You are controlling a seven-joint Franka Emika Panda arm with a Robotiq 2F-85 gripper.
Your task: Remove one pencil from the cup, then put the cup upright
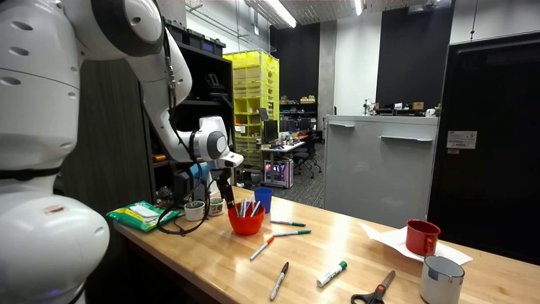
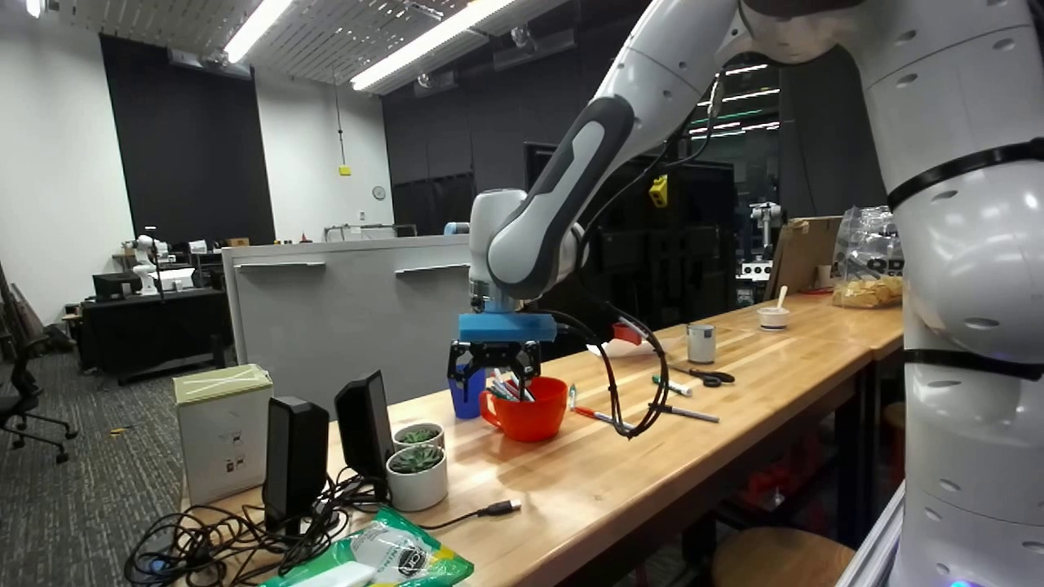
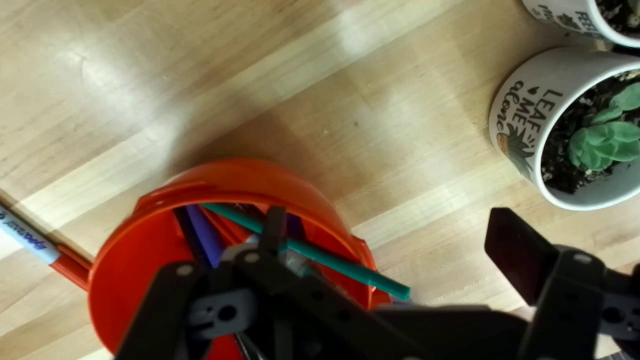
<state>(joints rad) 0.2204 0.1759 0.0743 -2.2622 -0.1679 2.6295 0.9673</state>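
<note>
The red-orange cup [image 1: 246, 227] stands upright on the table with several pens in it; it also shows in an exterior view [image 2: 535, 417] and the wrist view [image 3: 260, 175]. In the wrist view a green pen [image 3: 345, 268] leans across the cup's mouth, its end sticking out past the rim. My gripper [image 3: 390, 232] is open with nothing held. One finger is over the cup's mouth among the pens, partly hiding them. The other finger is outside the cup, on the plant-pot side. The green pen's end lies between the fingers. The gripper also shows in an exterior view [image 2: 496, 390].
A blue cup [image 1: 264, 200] stands right behind the red-orange cup. Plant pots [image 3: 520, 125] [image 2: 418, 481] stand nearby. Loose pens [image 1: 262, 248] and scissors [image 1: 380, 291] lie on the table. A darker red cup [image 1: 422, 238] and a white-grey cup [image 1: 441, 282] stand farther off.
</note>
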